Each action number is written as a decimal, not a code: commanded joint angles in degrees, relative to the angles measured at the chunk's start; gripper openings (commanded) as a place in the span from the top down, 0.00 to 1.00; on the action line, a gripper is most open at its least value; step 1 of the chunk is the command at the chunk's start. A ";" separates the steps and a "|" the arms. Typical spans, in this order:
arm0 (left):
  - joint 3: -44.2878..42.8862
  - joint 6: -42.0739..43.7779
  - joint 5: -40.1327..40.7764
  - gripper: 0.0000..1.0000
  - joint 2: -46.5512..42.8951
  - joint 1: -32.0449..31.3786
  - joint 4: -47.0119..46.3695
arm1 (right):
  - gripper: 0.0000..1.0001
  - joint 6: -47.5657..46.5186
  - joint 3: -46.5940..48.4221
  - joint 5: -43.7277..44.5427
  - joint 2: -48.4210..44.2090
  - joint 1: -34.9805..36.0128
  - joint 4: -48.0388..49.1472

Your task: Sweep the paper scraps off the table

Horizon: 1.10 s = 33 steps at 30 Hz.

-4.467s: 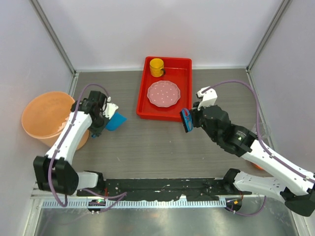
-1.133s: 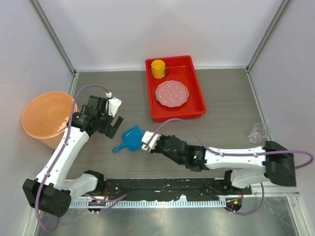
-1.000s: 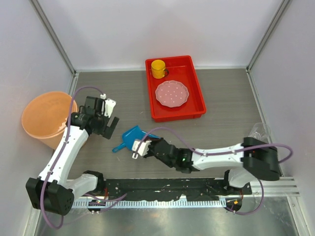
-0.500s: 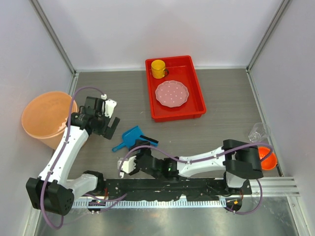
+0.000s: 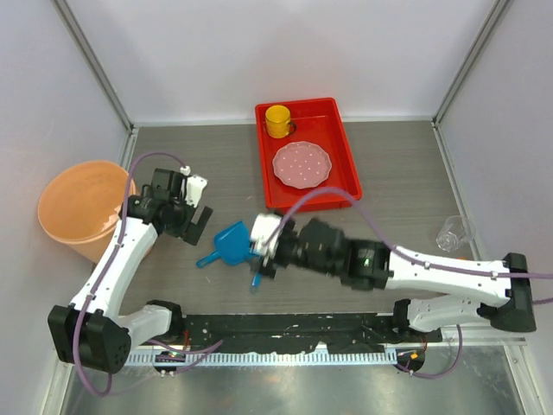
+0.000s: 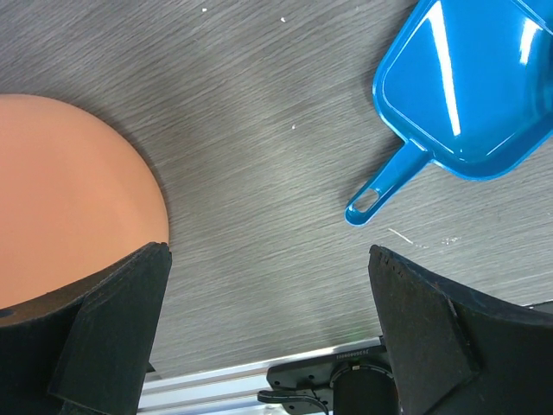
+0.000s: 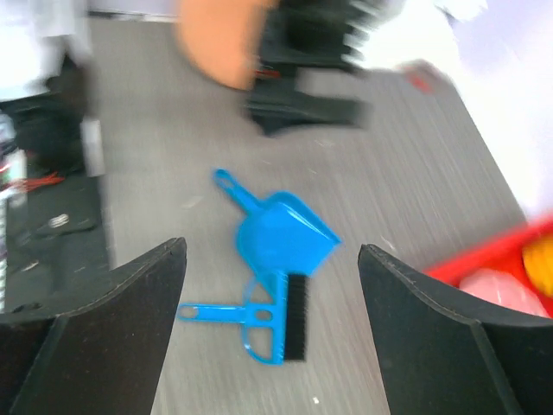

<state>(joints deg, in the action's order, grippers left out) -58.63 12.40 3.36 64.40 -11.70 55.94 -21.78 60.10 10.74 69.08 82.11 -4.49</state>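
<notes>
While beside dustpan [image 7: 281, 232], brush [image 7: 272, 324] on table [image 5: 397, 173].

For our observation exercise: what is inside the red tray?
The tray holds a yellow cup at its far end and a pink dotted plate nearer. The tray floor beneath them is bare.

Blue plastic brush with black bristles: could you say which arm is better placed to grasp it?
Probably right: its open jaws hang over the brush; the left arm's sit beyond the blue plastic dustpan.
</notes>
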 commanded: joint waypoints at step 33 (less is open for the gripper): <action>37.09 -13.55 15.36 0.00 6.17 0.28 -97.60 | 0.17 36.29 -44.44 21.16 -16.96 -80.17 30.58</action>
<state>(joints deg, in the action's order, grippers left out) -21.54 0.36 13.50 70.76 -11.60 -29.52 16.21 17.76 27.59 53.32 2.02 15.66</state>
